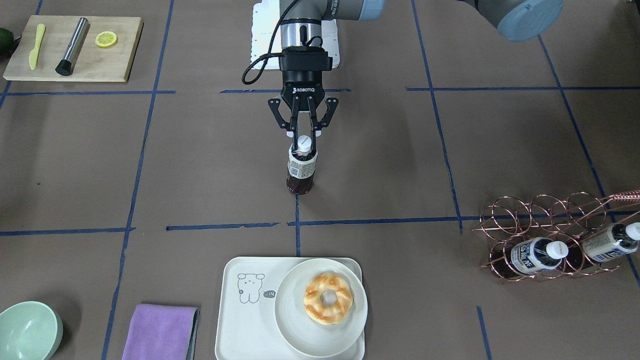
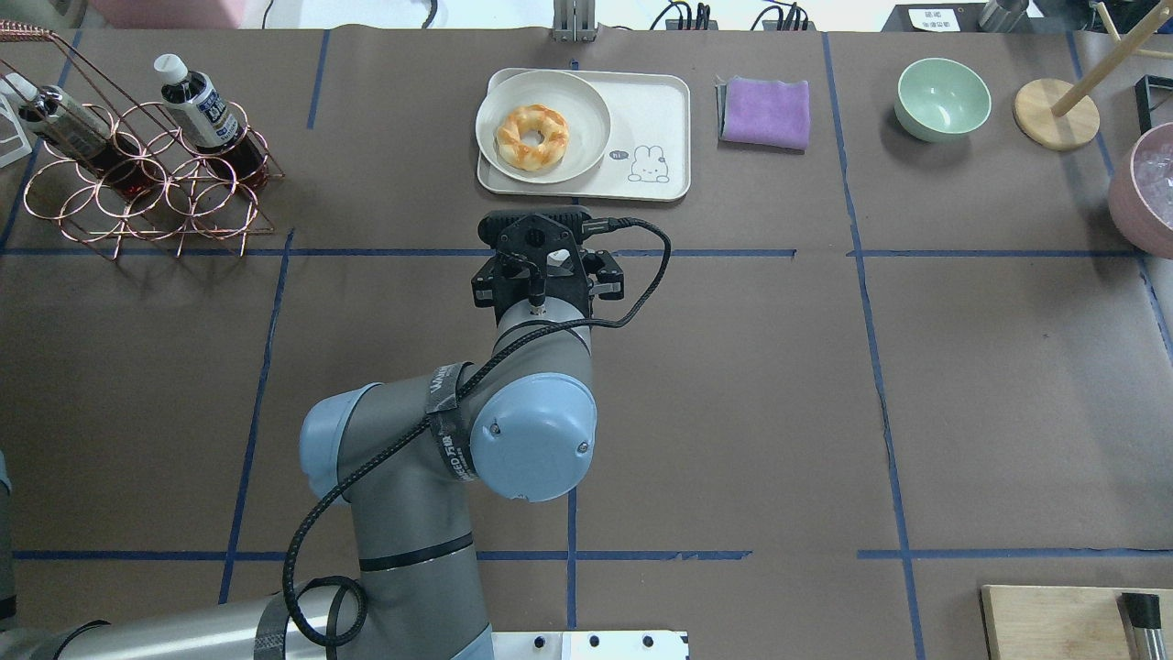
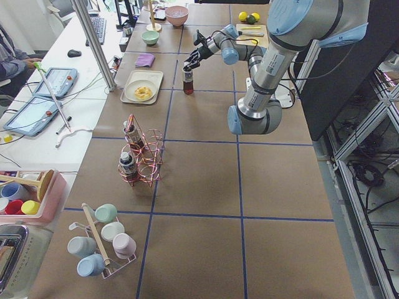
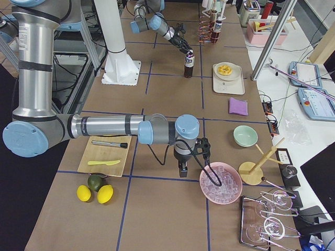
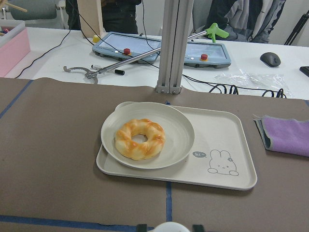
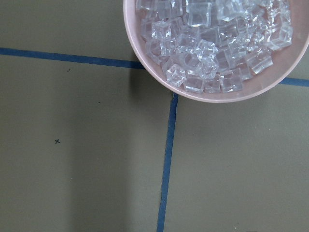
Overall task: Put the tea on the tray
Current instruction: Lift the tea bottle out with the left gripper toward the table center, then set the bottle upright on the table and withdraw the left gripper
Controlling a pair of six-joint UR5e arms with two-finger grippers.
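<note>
Left fingers [image 1: 294, 134] are opening around the white cap of the tea [image 1: 301, 169], which stands upright mid-desk [image 1: 500, 165]. From the front camera, the tray [image 1: 240, 330] sits well apart at 6 o'clock from the bottle, with a plate [image 1: 292, 320] and donut [image 1: 328, 298] on its 3 o'clock side. Right fingers [image 4: 180, 171] hang by the ice bowl [image 4: 220, 183], and they're wide open.
</note>
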